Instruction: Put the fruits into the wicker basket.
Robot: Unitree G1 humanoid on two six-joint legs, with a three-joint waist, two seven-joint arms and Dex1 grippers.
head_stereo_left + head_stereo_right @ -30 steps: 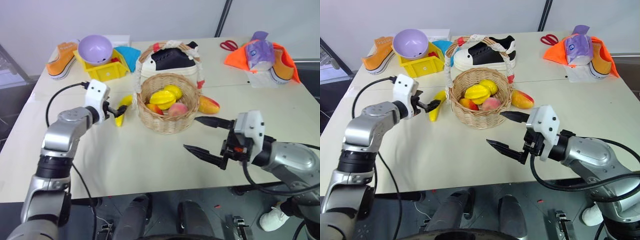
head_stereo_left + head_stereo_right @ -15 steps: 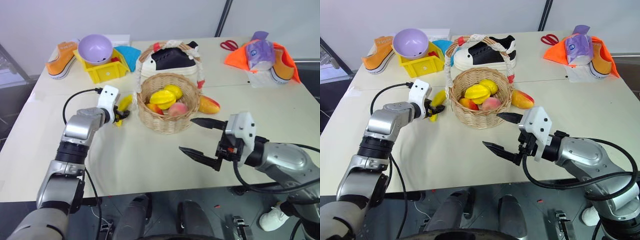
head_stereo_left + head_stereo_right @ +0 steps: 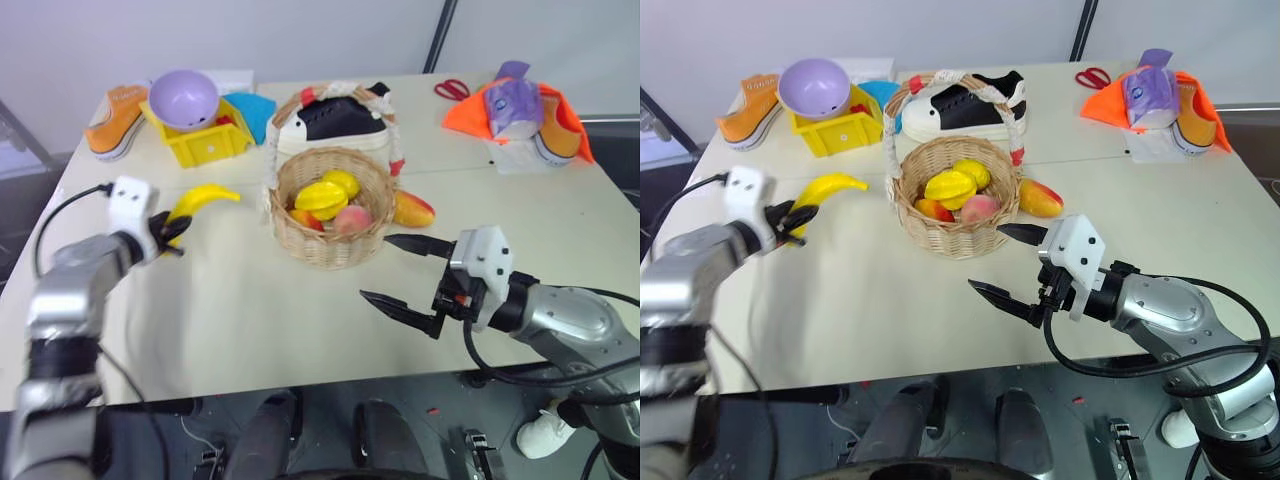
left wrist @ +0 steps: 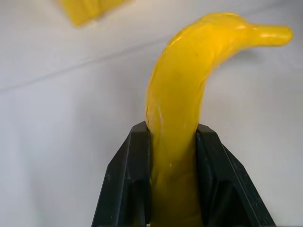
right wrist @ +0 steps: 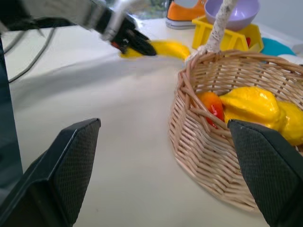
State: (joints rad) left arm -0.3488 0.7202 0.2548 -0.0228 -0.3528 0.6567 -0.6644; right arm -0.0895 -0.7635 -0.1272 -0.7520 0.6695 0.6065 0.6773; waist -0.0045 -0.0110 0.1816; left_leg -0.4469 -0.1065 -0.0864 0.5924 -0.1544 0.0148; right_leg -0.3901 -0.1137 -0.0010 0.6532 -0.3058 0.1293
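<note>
1. The left claw [image 4: 173, 189] pinches the curved yellow banana [image 3: 200, 199], held up beside the round woven wicker basket [image 3: 335, 215].
2. The right claw [image 3: 398, 270] is spread wide.
3. Lift the banana over the rim, then let go.

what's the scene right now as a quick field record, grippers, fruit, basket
left gripper: shut on the banana, held off the table, left of the basket
right gripper: open, empty, in front of the basket on its right side
basket: upright mid-table, holds several yellow and pinkish fruits
mango: on the table, right of the basket, outside it
left to do: banana and mango not yet in the basket
behind the basket: black and white shoe, yellow bin with purple bowl
</note>
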